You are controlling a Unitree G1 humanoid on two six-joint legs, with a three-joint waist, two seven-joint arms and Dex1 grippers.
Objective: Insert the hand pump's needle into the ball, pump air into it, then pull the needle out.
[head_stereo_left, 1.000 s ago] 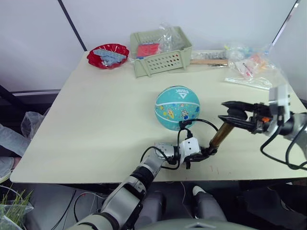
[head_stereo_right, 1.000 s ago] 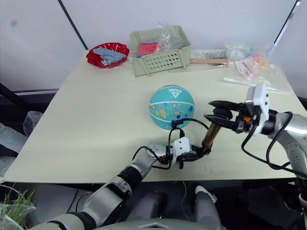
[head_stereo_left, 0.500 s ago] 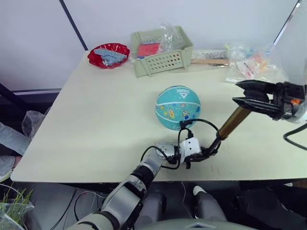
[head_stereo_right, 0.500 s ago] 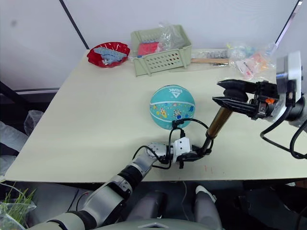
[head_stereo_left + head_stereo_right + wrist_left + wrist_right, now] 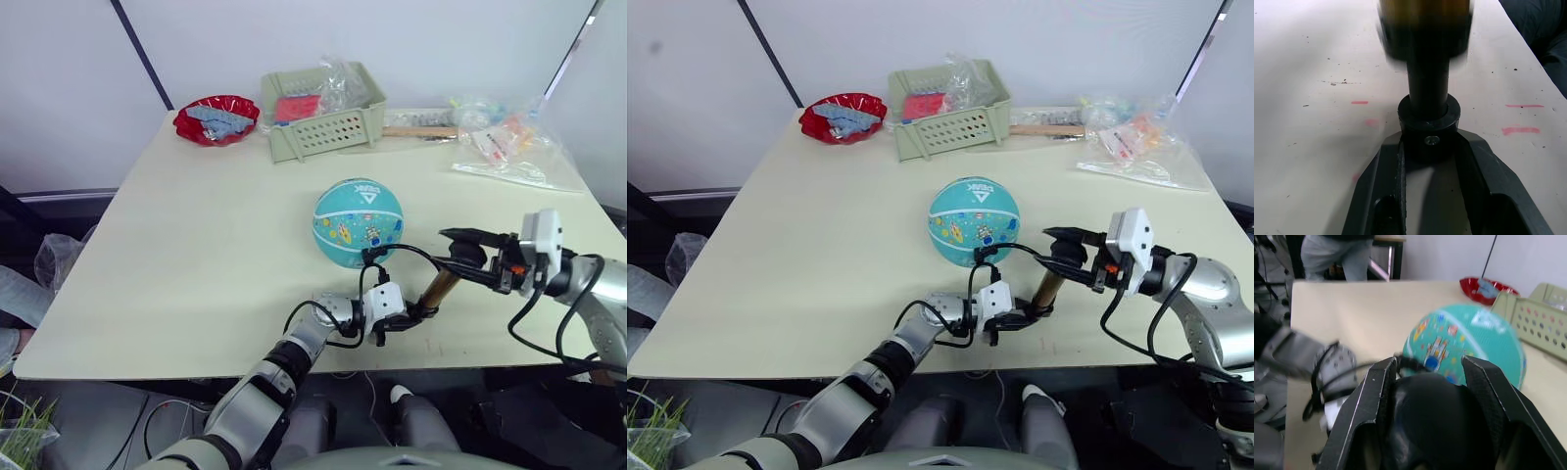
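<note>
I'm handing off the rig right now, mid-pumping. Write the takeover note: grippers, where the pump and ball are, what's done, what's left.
Left gripper: shut on the hand pump at its base cap, low over the table.
Right gripper: shut on the pump's black T-handle at the top.
Ball: mid-table, the hose running to its near side, so the needle looks inserted; the tip itself is too small to see.
Left: finish pumping, then pull the needle out.
</note>
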